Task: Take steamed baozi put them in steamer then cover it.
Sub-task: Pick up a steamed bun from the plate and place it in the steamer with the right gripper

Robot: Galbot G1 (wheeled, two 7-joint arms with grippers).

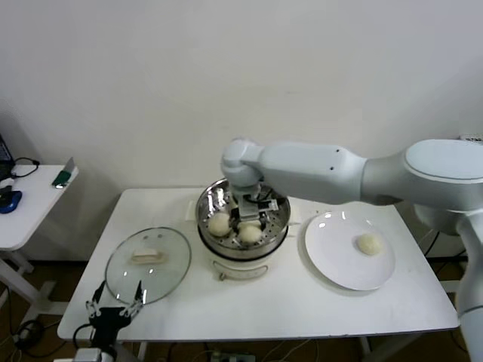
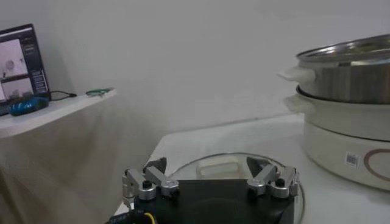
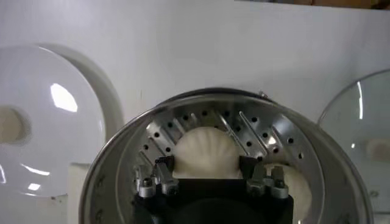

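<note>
The steel steamer point(image 1: 207, 207) stands on its white base at the table's middle. My right gripper point(image 1: 253, 212) reaches into it from above and is shut on a cream-white baozi point(image 3: 206, 151), which sits between its fingers point(image 3: 164, 170) over the perforated tray point(image 3: 262, 131). One more baozi point(image 1: 219, 223) point(image 1: 250, 234) lies in the steamer. One baozi point(image 1: 369, 243) is on the white plate point(image 1: 332, 260) to the right. My left gripper point(image 1: 115, 305) is open and empty, low at the table's front left edge, just before the glass lid point(image 1: 170, 268).
The glass lid point(image 2: 204, 163) lies flat on the table left of the steamer point(image 2: 347, 79), handle up. A side table point(image 1: 30, 204) with a laptop and small items stands at far left. A wall is behind the table.
</note>
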